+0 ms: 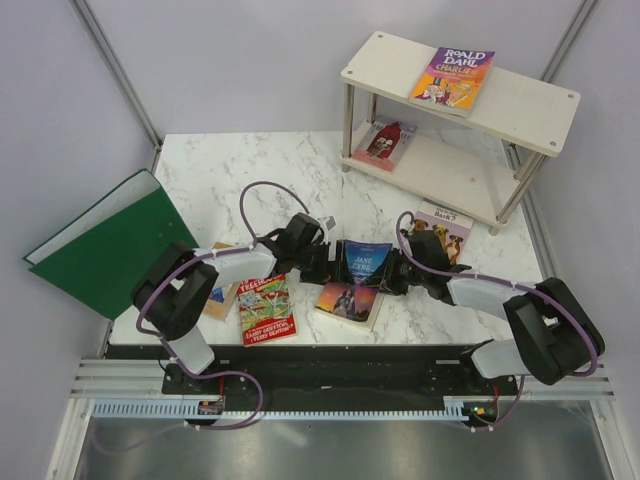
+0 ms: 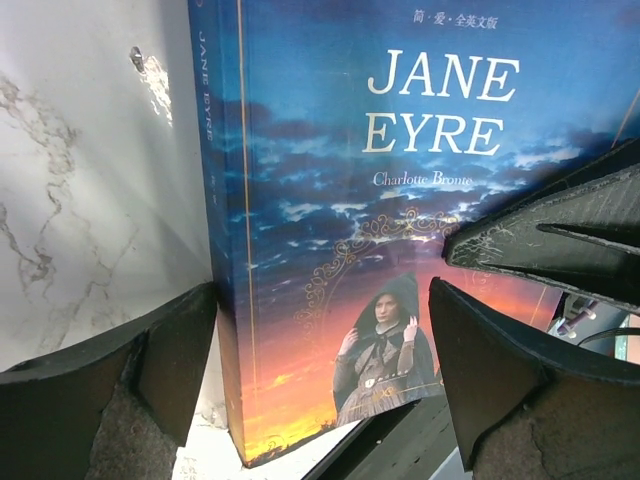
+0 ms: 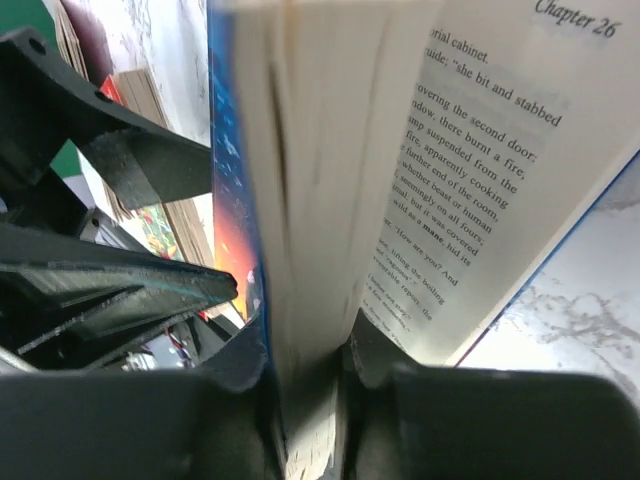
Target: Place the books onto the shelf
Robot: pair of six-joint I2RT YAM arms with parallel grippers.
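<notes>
The book (image 1: 355, 278), a thick Jane Eyre paperback with a glossy blue-to-orange sky cover and a hooded woman, sits at the table's (image 1: 230, 170) 6 o'clock edge, with the shelf (image 1: 525, 100) at its 1 o'clock. It looks light but floppy and slick. The right gripper (image 3: 310, 372) pinches only the front cover and a wad of pages, so the rest hangs open. The left gripper (image 2: 320, 385), spread wide, straddles the spine; clamping the full thickness there would likely hold better.

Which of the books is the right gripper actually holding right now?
The dark blue Jane Eyre. The right gripper is pinched on a wad of its pages, while all the others lie flat with no gripper on them.
</notes>
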